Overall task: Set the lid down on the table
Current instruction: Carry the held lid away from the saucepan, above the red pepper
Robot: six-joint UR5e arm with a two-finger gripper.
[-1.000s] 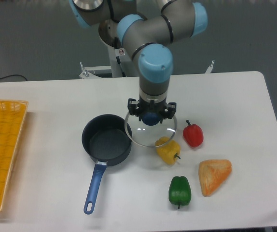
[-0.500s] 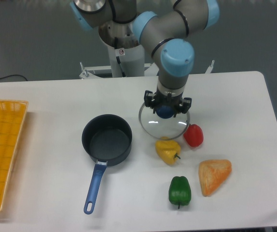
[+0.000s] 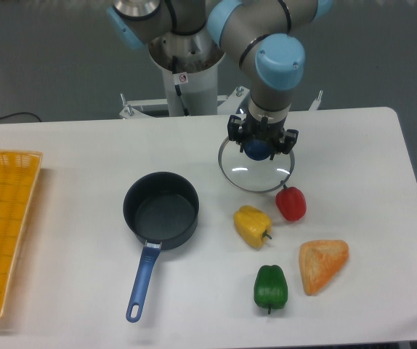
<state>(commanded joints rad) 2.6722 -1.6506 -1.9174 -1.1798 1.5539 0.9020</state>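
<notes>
Glass lid (image 3: 256, 173) gripped by its blue knob in gripper (image 3: 260, 147), above white table (image 3: 85, 153), no readable writing

Even, bright overhead light, no hard shadows. White table (image 3: 85, 153) is near blown out, little surface texture. Soft, short shadows right under the saucepan (image 3: 160, 211) and the peppers below the gripper (image 3: 259, 145). Faint shadow ring under the lid (image 3: 258, 169); its glass shows a small pale glare patch just below the gripper. Specular highlights on the arm's blue joint cap (image 3: 280, 58) above the gripper and on the red pepper (image 3: 290, 203). Overall slightly soft, low resolution, mild noise in the grey background. No obvious motion blur. Edges look straight, no visible distortion.
</notes>
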